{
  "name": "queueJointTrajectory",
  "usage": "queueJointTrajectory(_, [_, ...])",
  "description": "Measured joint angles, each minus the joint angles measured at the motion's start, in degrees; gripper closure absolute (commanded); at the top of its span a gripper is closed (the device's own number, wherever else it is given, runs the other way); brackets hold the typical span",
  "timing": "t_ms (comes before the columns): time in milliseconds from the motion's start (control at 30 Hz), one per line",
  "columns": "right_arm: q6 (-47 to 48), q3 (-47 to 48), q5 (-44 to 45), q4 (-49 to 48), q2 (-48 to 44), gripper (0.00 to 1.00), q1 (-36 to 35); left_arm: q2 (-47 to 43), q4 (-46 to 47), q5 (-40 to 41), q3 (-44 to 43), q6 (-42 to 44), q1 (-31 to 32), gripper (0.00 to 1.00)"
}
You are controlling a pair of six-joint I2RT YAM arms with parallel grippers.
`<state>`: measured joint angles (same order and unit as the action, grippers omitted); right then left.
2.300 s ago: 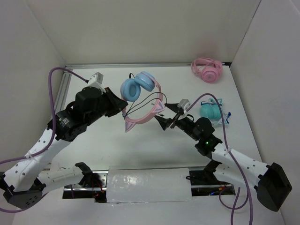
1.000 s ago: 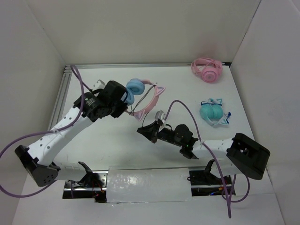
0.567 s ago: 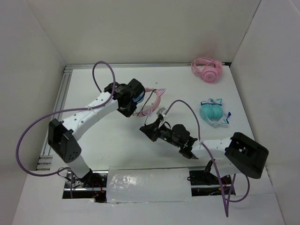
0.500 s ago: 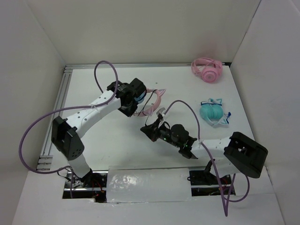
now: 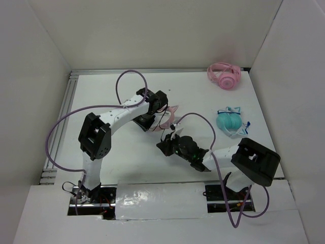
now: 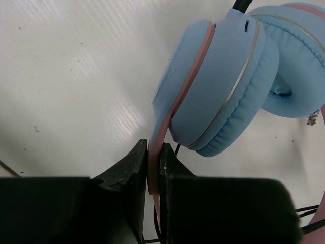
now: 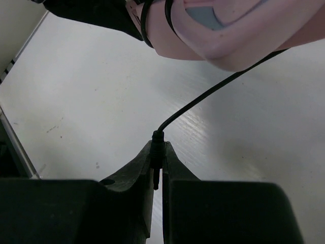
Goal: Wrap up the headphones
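The left gripper (image 6: 154, 152) was clenched on the pink headband (image 6: 161, 124) of the headphones (image 5: 170, 115), the thin band pinched edge-on between its jaws just beside one ear cup. The right gripper (image 7: 157, 152) was nearly closed, nipping the black cable (image 7: 213, 91) at its stiff plug end. From there the cable rose to the far right, toward the pink band above.

The headphones sat near the middle of the white table (image 5: 117, 147), at the tip of the left arm and just far of the right gripper (image 5: 166, 144). From above, most of them was hidden under the left arm's wrist. Only a pink stretch of band showed, reaching right from the left gripper (image 5: 148, 122), so the long axis could not be told for certain. In the left wrist view the two light blue ear cups (image 6: 218, 91) lay close together, cushion toward cushion.

Three pairs of headphones were counted. One was the held pair. An all-pink pair (image 5: 224, 75) lay at the far right corner. A teal pair (image 5: 229, 121) lay on the right side, well apart from both grippers.
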<state>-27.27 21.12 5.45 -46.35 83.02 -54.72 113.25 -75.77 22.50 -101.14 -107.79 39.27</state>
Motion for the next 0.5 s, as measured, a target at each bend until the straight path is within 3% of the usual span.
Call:
queueJointTrajectory(333, [-6.12, 1.03, 0.28, 2.25, 6.12, 1.0, 0.52, 2.27, 1.51, -0.02, 0.48, -2.14, 1.27, 1.0])
queueJointTrajectory(500, [-8.35, 0.94, -4.35, 1.66, 6.27, 1.0, 5.49, 2.8, 5.55, -0.04, 1.07, -1.64, 1.27, 1.0])
